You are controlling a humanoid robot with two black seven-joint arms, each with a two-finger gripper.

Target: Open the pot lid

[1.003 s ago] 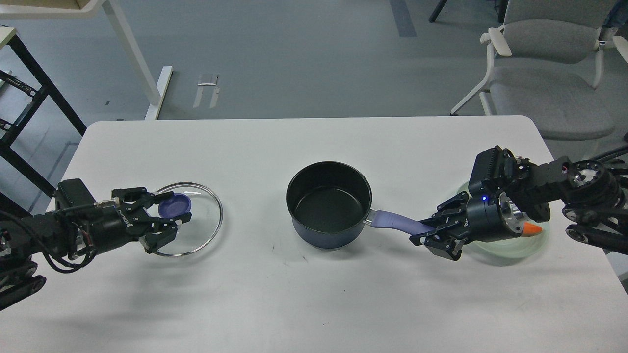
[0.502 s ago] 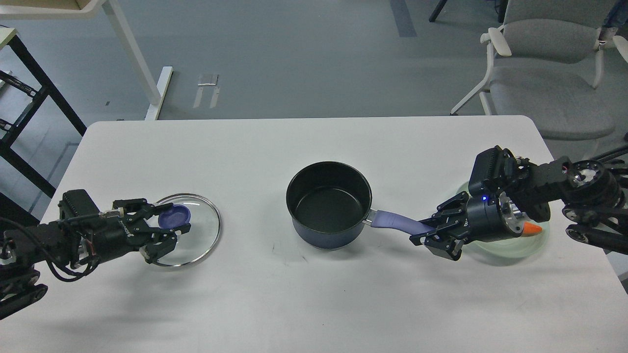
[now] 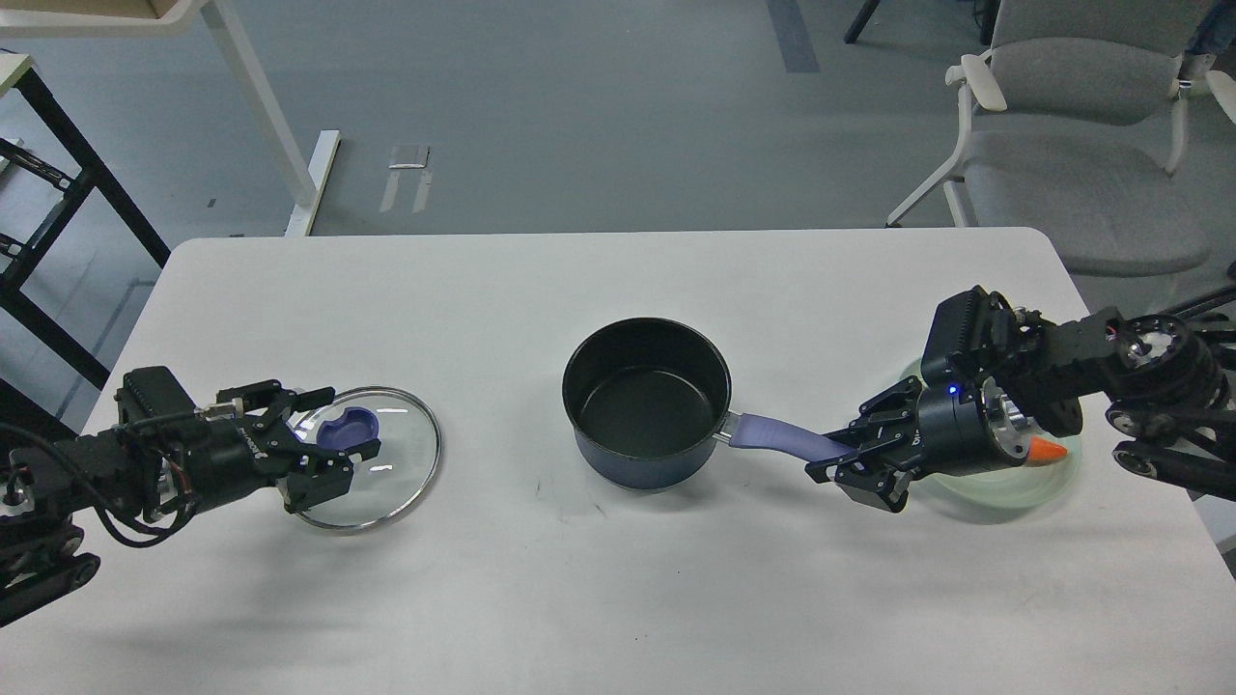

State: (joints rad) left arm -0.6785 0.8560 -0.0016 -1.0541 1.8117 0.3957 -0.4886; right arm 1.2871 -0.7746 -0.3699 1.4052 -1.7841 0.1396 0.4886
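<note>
The dark pot (image 3: 645,401) stands uncovered at the table's middle, its purple handle (image 3: 782,436) pointing right. The glass lid (image 3: 386,473) lies flat on the table at the left, with its purple knob (image 3: 352,423) on top. My left gripper (image 3: 333,434) reaches over the lid from the left, and its fingers are opening around the knob. My right gripper (image 3: 838,461) is shut on the end of the pot's handle.
A pale green plate (image 3: 1004,490) with an orange carrot (image 3: 1048,449) sits under my right wrist near the table's right edge. A grey chair (image 3: 1081,145) stands beyond the back right corner. A white table leg (image 3: 280,125) stands at the back left.
My left gripper has lowered the lid from a raised, tilted hold down onto the table. The pot and my right arm have not moved.
</note>
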